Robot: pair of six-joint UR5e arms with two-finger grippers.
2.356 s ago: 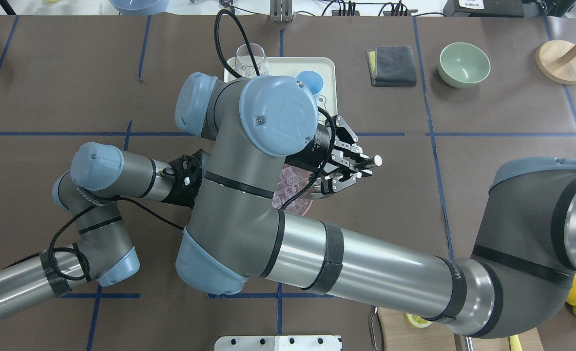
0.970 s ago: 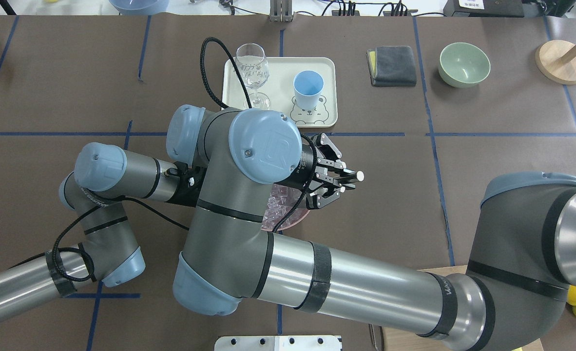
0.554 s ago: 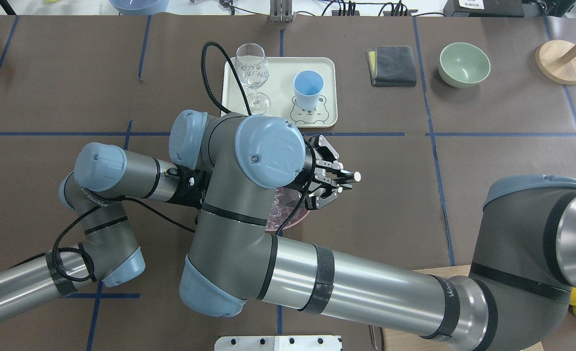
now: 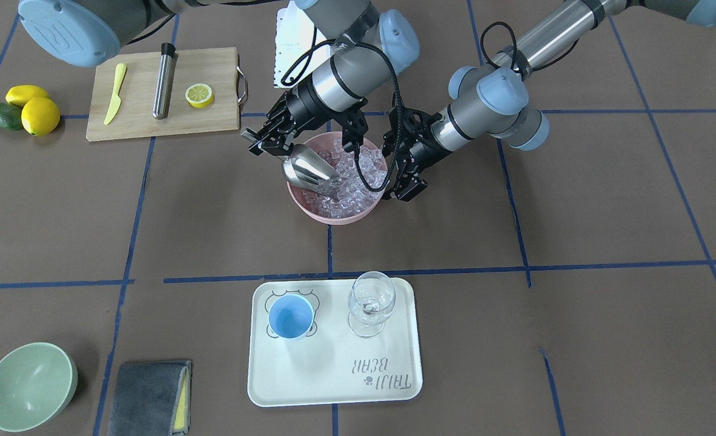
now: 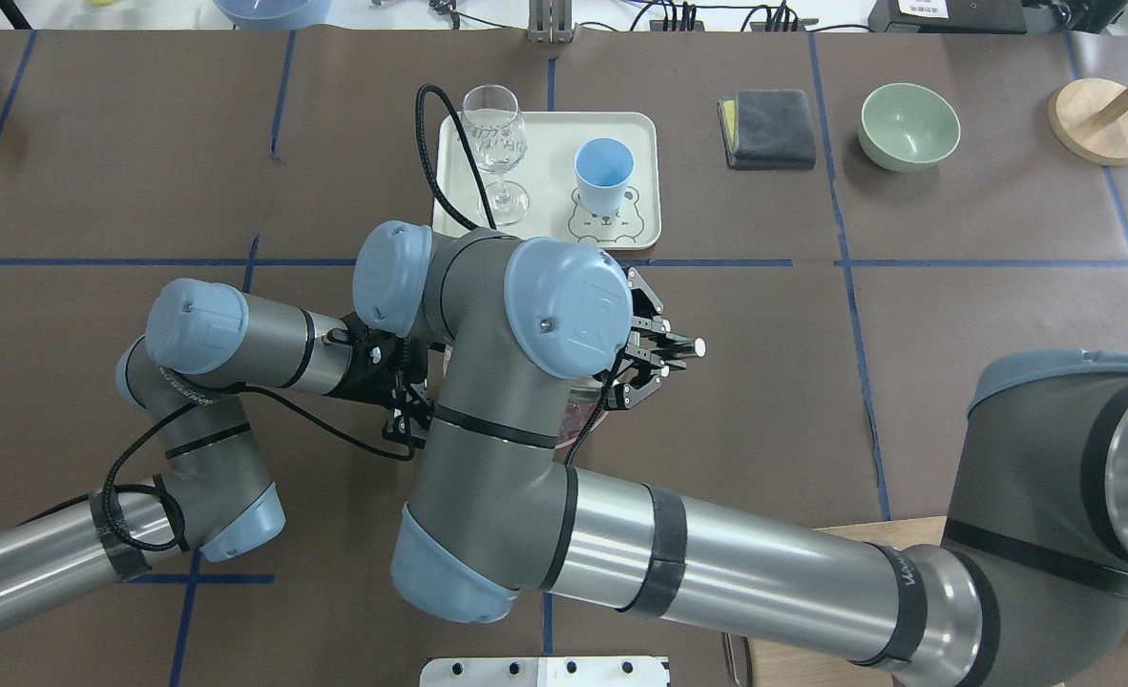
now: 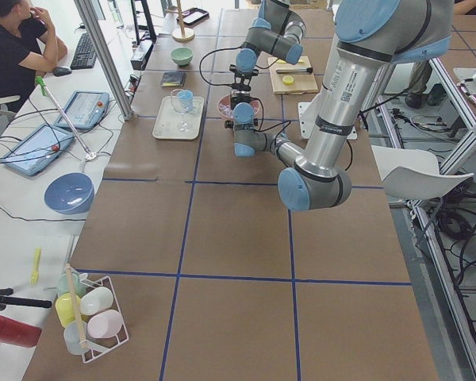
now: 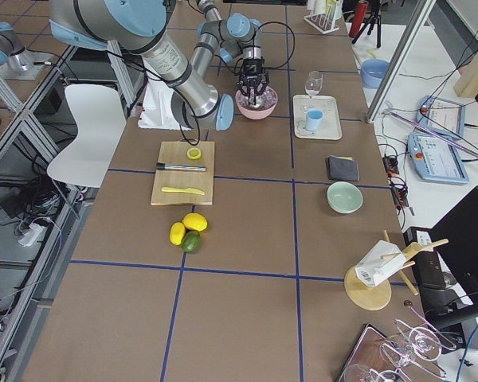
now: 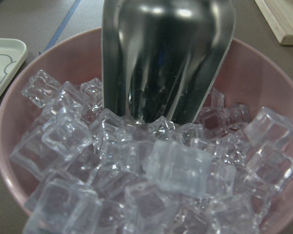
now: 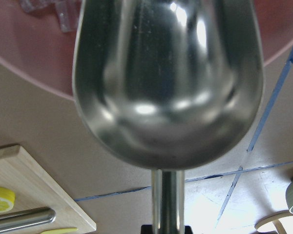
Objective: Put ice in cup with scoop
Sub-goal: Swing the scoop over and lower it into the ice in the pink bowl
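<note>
The ice [image 4: 353, 181] is heaped in a pink bowl [image 4: 334, 218]; it fills the left wrist view [image 8: 161, 170]. My right gripper [image 4: 265, 140] is shut on the handle of the steel scoop [image 4: 309, 171]. The scoop tilts down with its mouth in the ice [image 8: 166, 53]. Its hollow inside fills the right wrist view [image 9: 166, 83]. My left gripper [image 4: 401, 184] is at the bowl's rim; I cannot tell if it grips it. The light blue cup [image 4: 291, 316] stands empty on a white tray [image 4: 334, 375], apart from both grippers.
A clear stemmed glass [image 4: 370, 303] stands beside the cup on the tray. A cutting board [image 4: 140, 124] with a lemon half, yellow knife and steel cylinder lies behind the bowl. A green bowl [image 4: 28, 384] and grey cloth [image 4: 149, 396] sit at the front left.
My right gripper has come down toward the bowl with the scoop. Its wrist has swung right and now covers the bowl from above. The left arm has stayed put.
</note>
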